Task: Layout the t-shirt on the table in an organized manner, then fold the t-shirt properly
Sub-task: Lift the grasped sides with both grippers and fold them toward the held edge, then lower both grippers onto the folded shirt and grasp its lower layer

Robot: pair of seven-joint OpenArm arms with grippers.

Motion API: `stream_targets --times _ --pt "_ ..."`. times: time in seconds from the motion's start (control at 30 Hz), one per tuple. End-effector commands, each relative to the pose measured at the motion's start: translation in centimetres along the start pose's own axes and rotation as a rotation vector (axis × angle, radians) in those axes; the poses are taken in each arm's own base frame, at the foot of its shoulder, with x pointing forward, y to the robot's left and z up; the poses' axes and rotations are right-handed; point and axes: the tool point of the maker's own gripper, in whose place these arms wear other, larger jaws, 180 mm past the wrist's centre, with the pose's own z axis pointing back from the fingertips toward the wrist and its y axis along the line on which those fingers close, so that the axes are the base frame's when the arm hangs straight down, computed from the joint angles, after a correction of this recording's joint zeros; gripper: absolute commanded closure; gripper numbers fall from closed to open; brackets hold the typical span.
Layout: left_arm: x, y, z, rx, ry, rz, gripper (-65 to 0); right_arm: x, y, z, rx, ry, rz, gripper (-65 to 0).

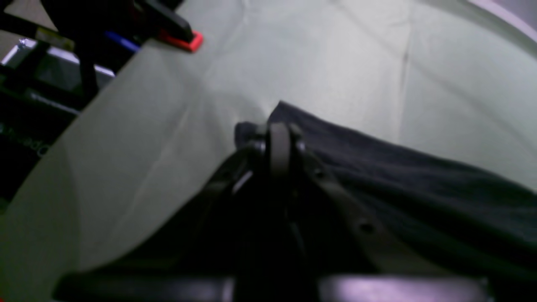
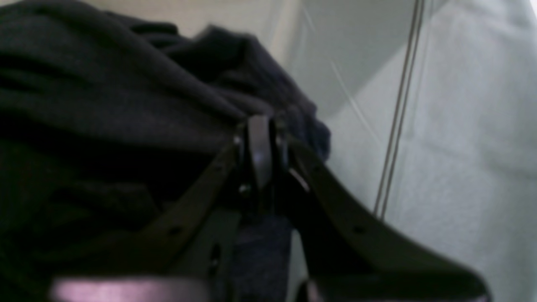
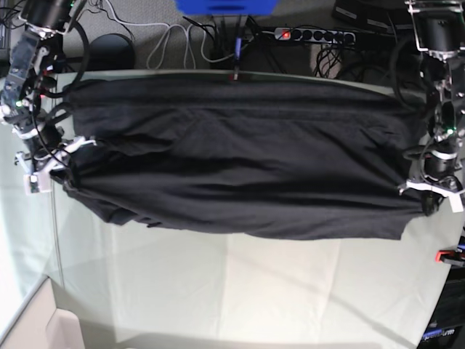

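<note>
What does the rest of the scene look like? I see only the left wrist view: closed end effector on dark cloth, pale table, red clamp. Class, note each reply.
Observer: In the base view the t-shirt is stretched wide across the table, held at both ends.
Operator: Is the other arm gripping too?
Observer: Yes. The right wrist view shows the right end effector shut on a bunched edge of the shirt, as the left end effector is at its end.
Operator: Is the print showing?
Observer: No. In the base view the upper side is plain black.
Operator: Anything beyond the table?
Observer: A power strip and cables lie past the far edge.
</note>
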Motion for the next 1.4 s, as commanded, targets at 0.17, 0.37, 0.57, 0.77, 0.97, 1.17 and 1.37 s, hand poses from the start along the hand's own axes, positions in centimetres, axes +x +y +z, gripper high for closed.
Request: stream_targets --times 0.17,0.37,0.57,0.77,0.97,1.17,1.37 --pt "3.0 0.4 1.4 -0.004 -0.090 -0.026 0.0 1.0 -3.8 2.9 -0.113 -0.078 -0.059 0.0" --pt "1.9 1.5 3.3 0.034 -0.083 0.000 0.0 -2.8 -2.8 4.3 -0.096 0.006 -0.075 0.0" --pt "-1.5 2.1 4.9 0.041 -0.005 -0.008 0.0 -5.8 0.3 4.9 -0.024 0.087 -0.072 0.0" --pt "-3.1 2.2 5.5 0.054 0.025 0.010 0.0 -6.6 0.7 5.3 -0.015 0.107 -0.072 0.0" --pt "-4.2 2.2 6.1 0.052 0.054 0.004 -0.1 -7.1 0.6 5.4 -0.015 0.126 -0.071 0.0" --pt "-4.6 2.7 6.7 0.060 0.068 -0.004 -16.5 -7.2 0.5 6.1 -0.021 0.133 -0.057 -16.8" --pt "-3.7 4.0 7.0 0.094 0.039 0.008 -38.8 -5.2 -1.9 7.5 -0.111 0.061 -0.081 -32.7"
